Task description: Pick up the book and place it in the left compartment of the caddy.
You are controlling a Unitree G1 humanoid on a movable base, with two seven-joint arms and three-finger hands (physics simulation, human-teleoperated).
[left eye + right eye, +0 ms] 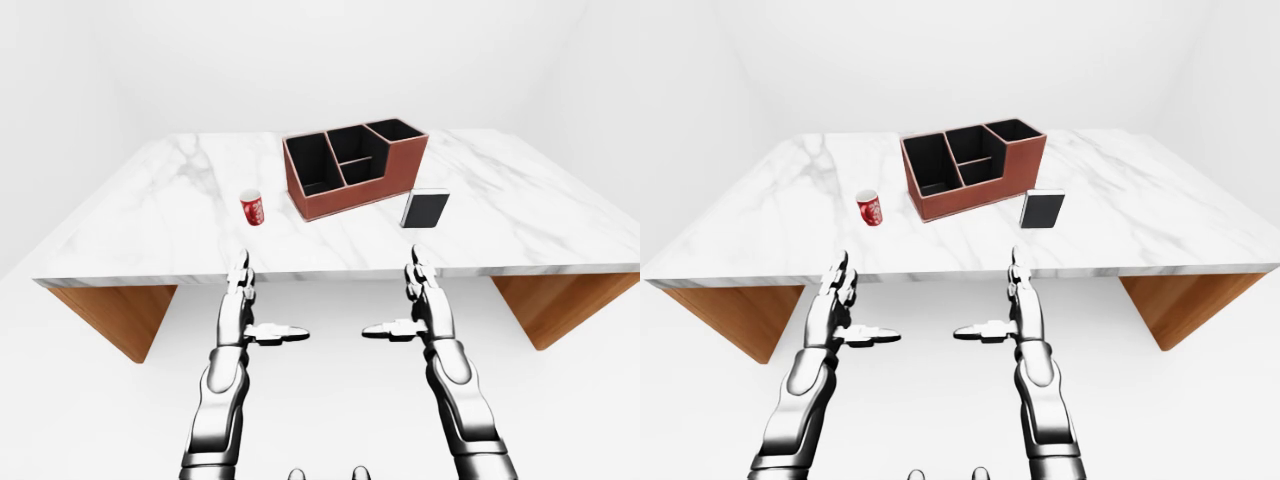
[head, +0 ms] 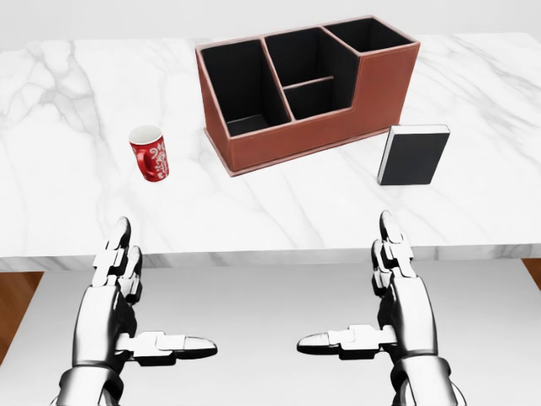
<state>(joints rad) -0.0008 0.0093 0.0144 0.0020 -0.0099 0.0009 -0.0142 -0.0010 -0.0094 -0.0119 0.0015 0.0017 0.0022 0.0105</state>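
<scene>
Polished stone, matt leather-look and bright metal.

The table has a smooth white marble top with grey veins and warm wood-grain supports under it. The caddy looks like matt reddish-brown leather with dull black lining. At its 4 o'clock in the head view, the book shows a flat black cover and pale paper edges. The cup seems glossy red ceramic, white inside. Left hand and right hand gleam like chromed metal.

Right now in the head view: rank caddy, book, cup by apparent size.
1. caddy, clearly largest
2. book
3. cup, smallest

The book stands a bit lower in view, so nearer; its lead over the cup is modest.
</scene>
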